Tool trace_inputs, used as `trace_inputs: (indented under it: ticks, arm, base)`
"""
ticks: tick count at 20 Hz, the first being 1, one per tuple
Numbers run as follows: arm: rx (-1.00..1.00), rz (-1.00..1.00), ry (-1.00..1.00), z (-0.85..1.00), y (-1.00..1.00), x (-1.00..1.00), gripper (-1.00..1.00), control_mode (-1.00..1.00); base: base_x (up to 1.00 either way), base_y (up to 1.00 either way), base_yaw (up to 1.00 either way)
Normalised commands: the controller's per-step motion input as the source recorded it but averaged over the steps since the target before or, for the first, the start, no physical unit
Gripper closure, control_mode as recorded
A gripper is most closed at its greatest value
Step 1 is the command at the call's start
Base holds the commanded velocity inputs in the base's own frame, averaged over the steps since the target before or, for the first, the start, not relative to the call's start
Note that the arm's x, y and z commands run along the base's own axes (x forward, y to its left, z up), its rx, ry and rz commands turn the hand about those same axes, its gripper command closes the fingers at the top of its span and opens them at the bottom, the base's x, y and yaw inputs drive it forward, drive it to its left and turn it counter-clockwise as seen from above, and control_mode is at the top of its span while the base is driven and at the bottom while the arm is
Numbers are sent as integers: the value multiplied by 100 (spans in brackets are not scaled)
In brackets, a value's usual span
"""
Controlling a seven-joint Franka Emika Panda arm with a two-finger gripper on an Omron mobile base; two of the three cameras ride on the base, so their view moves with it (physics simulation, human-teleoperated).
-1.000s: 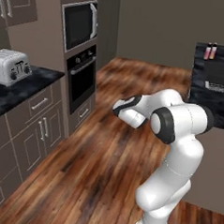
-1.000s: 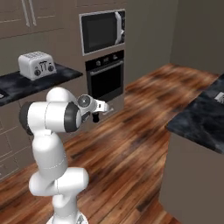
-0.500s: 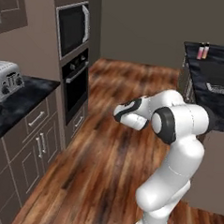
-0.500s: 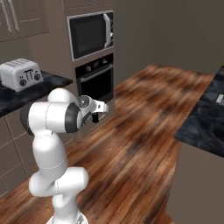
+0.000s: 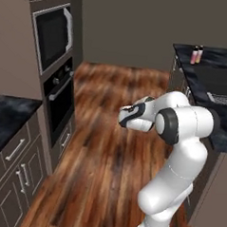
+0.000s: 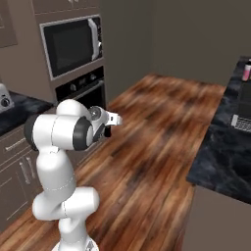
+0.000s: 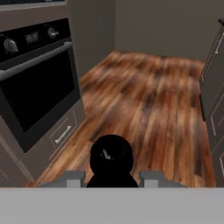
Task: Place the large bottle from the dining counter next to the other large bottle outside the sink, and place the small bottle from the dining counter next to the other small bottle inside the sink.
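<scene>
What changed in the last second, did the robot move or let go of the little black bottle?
The base turned right: the toaster counter slid out on the left, and the sink counter with the pink-yellow bottles drew nearer. The arm's pose stayed, and the gripper stayed shut on the small bottle.

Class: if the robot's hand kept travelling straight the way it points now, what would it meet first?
Probably the wooden floor, beside the oven. The hand, shut on the small bottle, points forward and down; depth is unclear.
</scene>
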Motion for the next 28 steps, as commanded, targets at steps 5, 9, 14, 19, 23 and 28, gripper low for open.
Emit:
trace_inputs:
  ticks: [5,9,14,19,23,28]
  arm:
    - [0,0,0,0,0,0,100,100]
    - [0,0,0,0,0,0,100,100]
    - [0,0,0,0,0,0,100,100]
    - [0,0,0,0,0,0,100,100]
    - [0,0,0,0,0,0,100,100]
    - [0,0,0,0,0,0,100,100]
  base:
    - [86,12,-27]
    - [87,16,-30]
    - [85,22,-30]
    - [86,39,-30]
    - [77,53,-30]
    - [66,56,-31]
